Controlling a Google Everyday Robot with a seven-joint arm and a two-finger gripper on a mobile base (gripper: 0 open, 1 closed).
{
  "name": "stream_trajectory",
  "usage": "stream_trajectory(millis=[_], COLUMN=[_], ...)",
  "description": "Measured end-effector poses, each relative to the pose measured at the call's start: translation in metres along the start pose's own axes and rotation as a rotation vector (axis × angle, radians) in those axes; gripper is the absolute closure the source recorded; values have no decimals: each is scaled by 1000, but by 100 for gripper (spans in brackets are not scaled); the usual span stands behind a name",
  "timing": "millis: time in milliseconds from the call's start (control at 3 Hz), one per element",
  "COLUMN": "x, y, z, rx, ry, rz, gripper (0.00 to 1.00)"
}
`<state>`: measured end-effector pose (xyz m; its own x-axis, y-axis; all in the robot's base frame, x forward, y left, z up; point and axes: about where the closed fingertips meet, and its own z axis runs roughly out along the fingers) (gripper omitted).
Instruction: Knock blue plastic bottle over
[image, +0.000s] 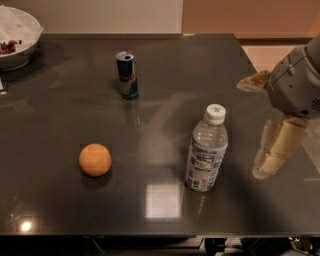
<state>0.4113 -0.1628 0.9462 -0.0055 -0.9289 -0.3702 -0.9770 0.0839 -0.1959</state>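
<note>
Pincer (265, 167) right of blue plastic bottle (206, 150) (not touching) | bottle upright

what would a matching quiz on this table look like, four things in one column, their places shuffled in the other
1 blue plastic bottle
2 drink can
3 orange
4 claw

a back of the table, left of centre
b by the right edge, beside the bottle, not touching it
c front left
d front, right of centre, standing upright

Pairs: 1-d, 2-a, 3-c, 4-b
</note>
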Motion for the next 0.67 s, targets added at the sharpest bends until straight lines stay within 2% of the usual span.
stream_trajectory(millis=[333,667], x=[-17,-35], y=[16,28], z=[17,28], rx=[-70,-120], ry=[-96,-208], rz=[-34,-40], gripper=[0,0])
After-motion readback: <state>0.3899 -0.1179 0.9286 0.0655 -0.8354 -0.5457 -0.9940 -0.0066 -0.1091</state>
